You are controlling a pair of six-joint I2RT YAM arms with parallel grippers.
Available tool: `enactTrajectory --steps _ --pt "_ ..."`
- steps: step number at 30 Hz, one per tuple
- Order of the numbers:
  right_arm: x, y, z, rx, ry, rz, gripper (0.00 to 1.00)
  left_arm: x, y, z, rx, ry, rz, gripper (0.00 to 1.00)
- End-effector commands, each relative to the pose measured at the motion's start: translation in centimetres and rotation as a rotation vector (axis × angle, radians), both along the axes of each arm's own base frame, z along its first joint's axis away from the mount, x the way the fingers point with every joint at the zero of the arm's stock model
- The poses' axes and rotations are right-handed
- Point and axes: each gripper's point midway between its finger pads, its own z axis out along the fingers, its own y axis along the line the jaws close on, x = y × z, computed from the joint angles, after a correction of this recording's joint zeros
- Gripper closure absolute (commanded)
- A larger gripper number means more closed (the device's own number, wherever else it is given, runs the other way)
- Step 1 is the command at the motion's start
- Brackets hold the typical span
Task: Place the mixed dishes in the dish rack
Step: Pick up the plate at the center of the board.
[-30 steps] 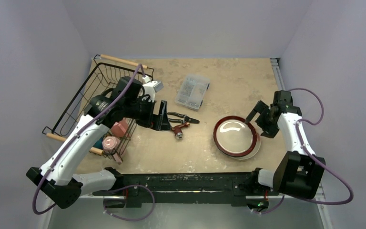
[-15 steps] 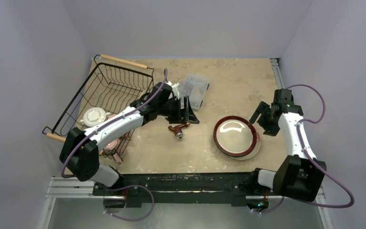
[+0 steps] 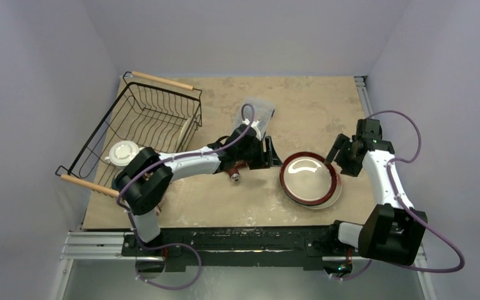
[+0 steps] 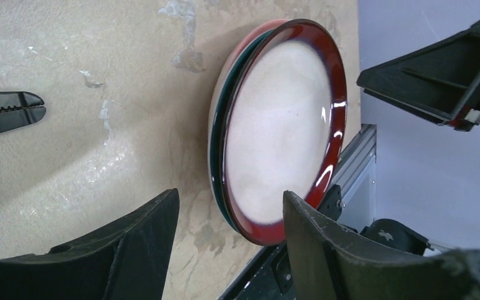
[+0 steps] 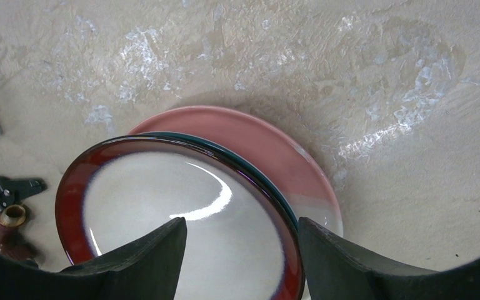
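Observation:
A stack of plates (image 3: 308, 179) lies flat on the table right of centre: a red-black-rimmed plate (image 5: 181, 206) on top, a teal rim (image 5: 250, 169) under it and a pink plate (image 5: 256, 134) at the bottom. My left gripper (image 3: 269, 153) hovers open at the stack's left edge, its fingers (image 4: 144, 231) apart with the plate rim (image 4: 334, 94) ahead of them. At the right edge my right gripper (image 3: 340, 156) is open too, its fingers (image 5: 156, 250) straddling the rim without touching. The dish rack (image 3: 139, 106) stands far left and holds a white cup (image 3: 124, 152) and an upright plate (image 3: 187, 130).
A clear plastic box (image 3: 256, 112) sits behind the left arm. A brown-red tool (image 3: 234, 173) lies just in front of that arm, and black pliers (image 4: 6, 112) lie left of the plates. The table's near edge rail (image 3: 244, 237) runs below the stack.
My left arm has swung from over the dish rack rightwards across the table to the plates' left edge. Both grippers' jaws have narrowed. The right gripper has barely shifted.

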Motion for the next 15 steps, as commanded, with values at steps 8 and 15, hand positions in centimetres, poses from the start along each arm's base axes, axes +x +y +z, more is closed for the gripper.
enactTrajectory --steps 8,15 --pt "0.7 1.2 -0.6 0.010 -0.009 0.070 0.38 0.8 -3.8 0.7 -0.097 -0.012 0.007 0.41" --pt "0.8 1.2 -1.0 0.014 0.004 0.075 0.38 -0.8 -5.0 0.5 -0.135 0.035 -0.044 0.49"
